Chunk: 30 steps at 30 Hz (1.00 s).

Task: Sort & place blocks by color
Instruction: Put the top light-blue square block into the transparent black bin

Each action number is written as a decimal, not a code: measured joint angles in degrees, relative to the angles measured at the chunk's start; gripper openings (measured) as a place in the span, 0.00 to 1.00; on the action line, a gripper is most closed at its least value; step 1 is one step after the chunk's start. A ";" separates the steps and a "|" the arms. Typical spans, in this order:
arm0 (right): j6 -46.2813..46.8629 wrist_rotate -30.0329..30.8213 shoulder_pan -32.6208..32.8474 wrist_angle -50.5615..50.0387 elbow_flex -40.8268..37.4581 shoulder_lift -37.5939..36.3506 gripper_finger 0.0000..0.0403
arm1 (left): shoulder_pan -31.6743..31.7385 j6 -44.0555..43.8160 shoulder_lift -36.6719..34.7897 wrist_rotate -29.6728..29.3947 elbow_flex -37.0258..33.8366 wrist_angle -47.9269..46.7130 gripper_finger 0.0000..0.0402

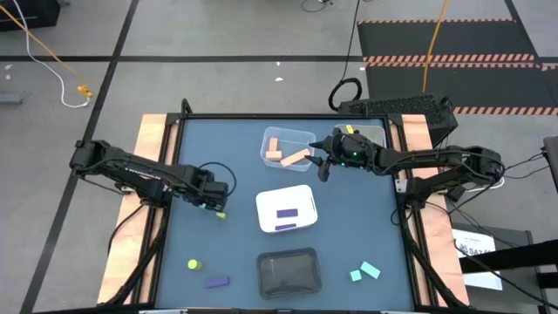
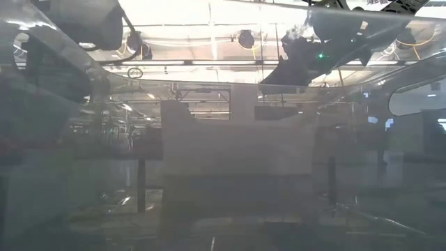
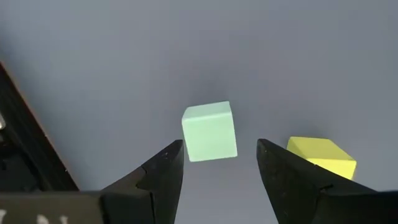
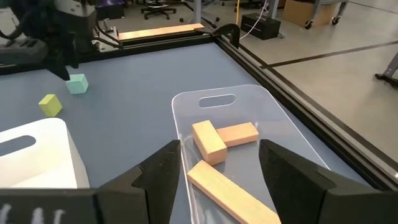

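Note:
My left gripper [image 3: 221,168] is open and points down at a light teal cube [image 3: 209,132] that rests on the blue table; its fingers stand on either side of the cube without touching it. A yellow-green cube [image 3: 323,155] lies just beside it. In the high view the left gripper [image 1: 218,202] hides most of the teal cube, and only a bit of it shows beside the yellow-green cube [image 1: 221,215]. My right gripper [image 4: 221,168] is open and empty. It hovers at the clear tray [image 4: 273,118], in which three salmon-orange blocks [image 4: 208,142] lie.
A white tray [image 1: 301,199] holds two purple bars [image 1: 286,213]. A black tray [image 1: 289,272] sits near the front edge, and a grey-beige tray [image 1: 373,133] lies under the right arm. On the table lie a yellow-green cylinder [image 1: 193,263], a purple bar [image 1: 216,282] and two teal pieces [image 1: 366,271].

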 joint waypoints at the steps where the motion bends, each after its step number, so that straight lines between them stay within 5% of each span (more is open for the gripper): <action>1: 0.25 0.00 0.00 0.00 0.00 0.00 0.52 | 0.01 -0.61 0.00 0.00 -0.45 0.07 0.50; 17: 0.44 0.00 0.00 0.04 0.00 -0.02 0.52 | 0.07 -2.28 0.04 -0.54 -9.18 11.05 0.50; 30: 0.51 0.00 0.00 0.00 0.00 -0.02 0.52 | 0.02 2.47 -0.07 -1.67 -10.65 13.19 0.36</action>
